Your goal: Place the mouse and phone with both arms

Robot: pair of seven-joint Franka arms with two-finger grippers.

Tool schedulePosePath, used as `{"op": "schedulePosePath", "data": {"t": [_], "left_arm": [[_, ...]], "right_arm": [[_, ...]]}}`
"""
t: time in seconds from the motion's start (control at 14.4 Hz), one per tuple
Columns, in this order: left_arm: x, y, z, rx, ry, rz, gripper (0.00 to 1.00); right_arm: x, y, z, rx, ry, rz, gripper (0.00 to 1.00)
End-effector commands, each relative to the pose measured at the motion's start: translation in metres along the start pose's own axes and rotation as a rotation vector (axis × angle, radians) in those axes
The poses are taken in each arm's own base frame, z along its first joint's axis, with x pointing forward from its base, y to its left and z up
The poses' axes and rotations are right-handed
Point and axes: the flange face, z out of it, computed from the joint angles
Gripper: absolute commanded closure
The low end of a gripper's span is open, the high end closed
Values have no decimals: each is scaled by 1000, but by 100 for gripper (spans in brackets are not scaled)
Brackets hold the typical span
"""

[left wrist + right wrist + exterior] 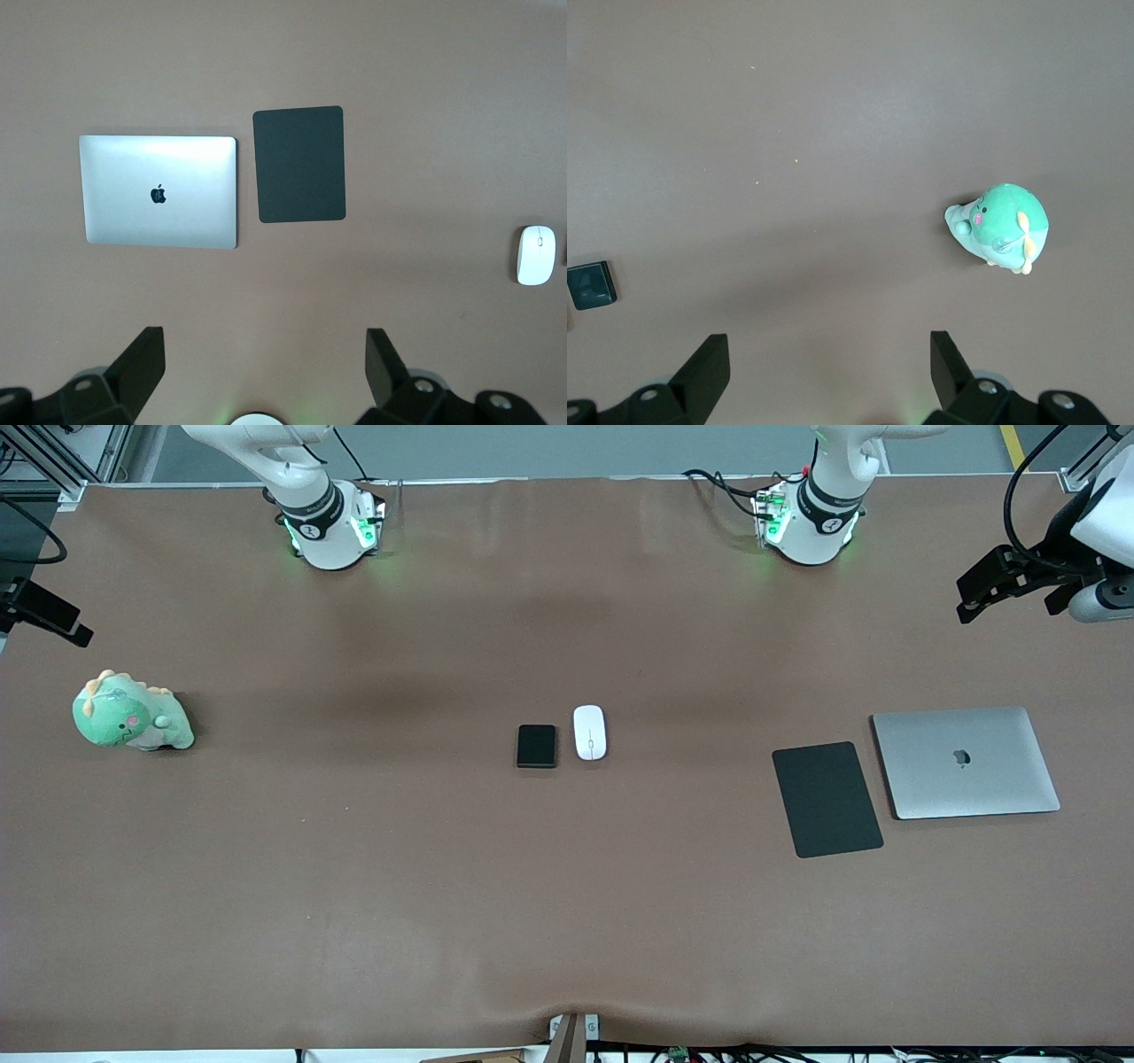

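Note:
The white mouse [589, 732] and the black phone [537, 746] lie side by side at the middle of the table, the mouse toward the left arm's end. The mouse also shows in the left wrist view [536, 255], and the phone in the right wrist view [591, 285]. My left gripper [266, 347] is open and empty, high over the left arm's end of the table; its hand shows in the front view [1010, 580]. My right gripper [830, 350] is open and empty, high over the right arm's end.
A closed silver laptop [966, 762] and a flat black pad [827, 799] lie side by side toward the left arm's end. A green plush dinosaur [131, 713] sits toward the right arm's end. The table is covered in brown cloth [354, 868].

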Motion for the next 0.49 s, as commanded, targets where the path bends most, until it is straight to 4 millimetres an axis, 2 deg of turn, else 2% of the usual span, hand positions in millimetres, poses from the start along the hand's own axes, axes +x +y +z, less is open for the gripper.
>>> {"op": "schedulePosePath", "data": {"t": [0.0,0.14,0.28,0.35,0.42], "left_arm": [[-6,0,-5,1,0,9,0],[-4,2,-3,0,-3,11,0],[3,8,9,-4,-28,22,0],[8,16,18,-3,-43,31,0],[11,38,29,0,-54,53,0]], "right_arm": [[1,4,-4,-15,-1,-6,0],[2,5,-3,-15,-1,-4,0],[2,5,-3,-15,-1,-3,0],[2,4,-3,-15,-1,-1,0],[3,6,-3,-15,-1,3,0]]}}
